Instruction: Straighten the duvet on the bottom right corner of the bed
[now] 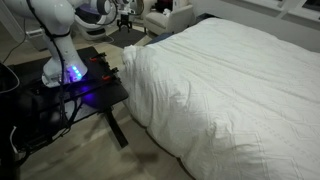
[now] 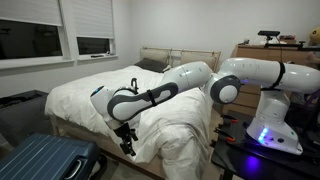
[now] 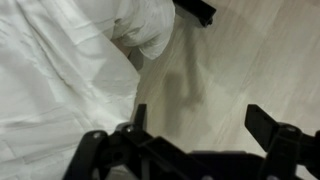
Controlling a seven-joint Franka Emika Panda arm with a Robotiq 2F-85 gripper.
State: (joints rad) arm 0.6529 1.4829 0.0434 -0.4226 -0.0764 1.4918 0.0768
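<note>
The white duvet point(image 1: 230, 80) covers the bed point(image 2: 55, 125) and hangs bunched and creased over the corner nearest the robot table point(image 1: 150, 90). In an exterior view the arm reaches out over that corner, and my gripper point(image 2: 127, 148) points down just beside the hanging duvet point(image 2: 170, 125). In the wrist view the duvet point(image 3: 50, 70) fills the left side, with a folded lump point(image 3: 145, 25) at the top. My gripper point(image 3: 200, 125) is open above bare wooden floor, with nothing between its fingers. Its left finger point(image 3: 138, 115) is close to the duvet's edge.
The black robot table point(image 1: 100, 95) stands right against the bed corner, and a dark foot point(image 3: 195, 8) shows at the top of the wrist view. A blue suitcase point(image 2: 45, 160) lies on the floor near the gripper. A wooden dresser point(image 2: 270, 50) stands behind the arm.
</note>
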